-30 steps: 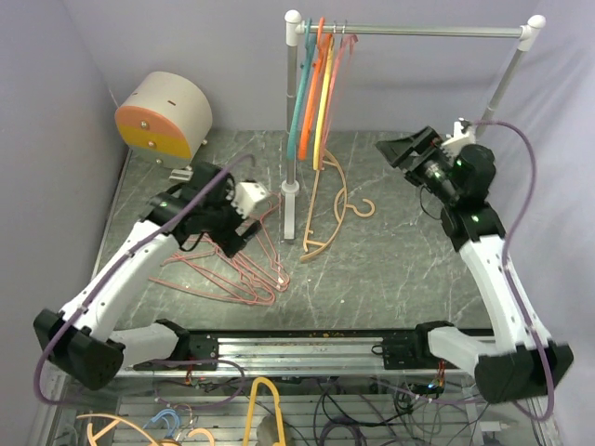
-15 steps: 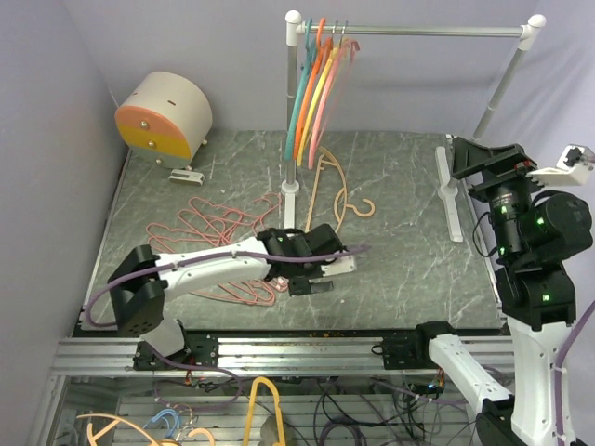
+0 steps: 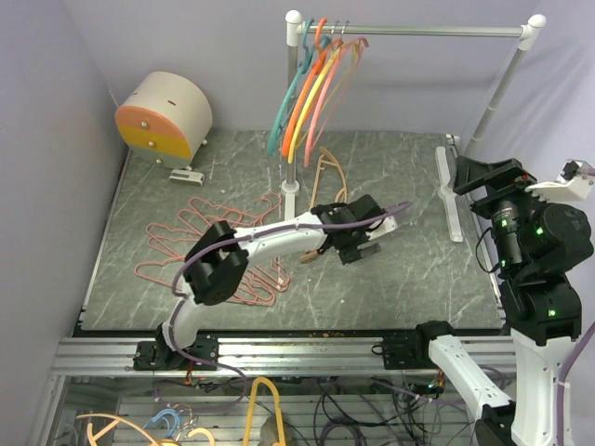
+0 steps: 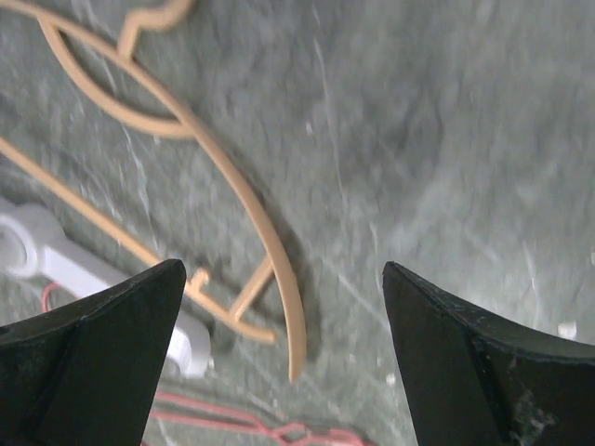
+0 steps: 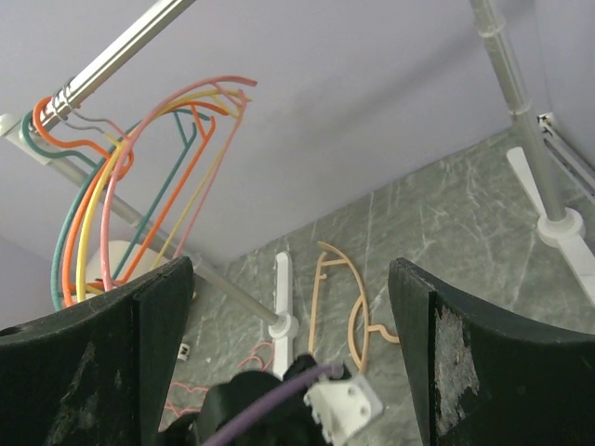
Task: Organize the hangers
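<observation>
Left wrist view: left gripper [image 4: 281, 271] gapes empty over the peach hanger [image 4: 237, 186] flat on the table [image 4: 456, 139], its curved arm running up between the jaws, with the open right gripper [image 5: 290, 267] well away.

Nothing readable is showing in any view: no words, labels, brand marks, numbers or signs are appearing on the hangers [image 3: 310, 93], on the round cream and orange box [image 3: 165, 117], or anywhere else.
</observation>
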`<state>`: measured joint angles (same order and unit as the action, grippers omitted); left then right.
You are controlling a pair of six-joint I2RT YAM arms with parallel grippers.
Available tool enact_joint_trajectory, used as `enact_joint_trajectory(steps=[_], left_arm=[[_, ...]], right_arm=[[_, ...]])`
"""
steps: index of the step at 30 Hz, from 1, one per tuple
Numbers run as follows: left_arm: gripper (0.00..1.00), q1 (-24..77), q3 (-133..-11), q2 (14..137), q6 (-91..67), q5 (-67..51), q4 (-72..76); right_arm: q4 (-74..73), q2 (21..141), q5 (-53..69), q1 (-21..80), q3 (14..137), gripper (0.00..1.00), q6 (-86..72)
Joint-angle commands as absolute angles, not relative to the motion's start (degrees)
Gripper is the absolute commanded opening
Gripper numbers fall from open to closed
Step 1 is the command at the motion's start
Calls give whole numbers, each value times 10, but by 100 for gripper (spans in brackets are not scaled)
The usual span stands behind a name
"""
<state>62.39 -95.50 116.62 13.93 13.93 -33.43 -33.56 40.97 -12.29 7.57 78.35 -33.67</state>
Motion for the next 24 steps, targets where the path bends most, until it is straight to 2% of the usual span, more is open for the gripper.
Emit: enact_joint_trajectory(steps=[1,6,11,20,24], left_arm=[[99,586,-1076,1245,91,103,-345],[99,523,-1224,1356,31,41,-414],[99,502,-1280,1405,2,62,-413],[94,497,-1301,1436,-5,44,-415],[94,498,-1236,1410,-14,19,-411]], right_arm=[[-360,395,-148,75,797,85,-321],[-347,383,-148,80,779,88,-310],[-326,382,-139,84,745,88,-314],[-306,382,-132,84,715,88,-317],[-303,380,-135,84,709,88,-316]])
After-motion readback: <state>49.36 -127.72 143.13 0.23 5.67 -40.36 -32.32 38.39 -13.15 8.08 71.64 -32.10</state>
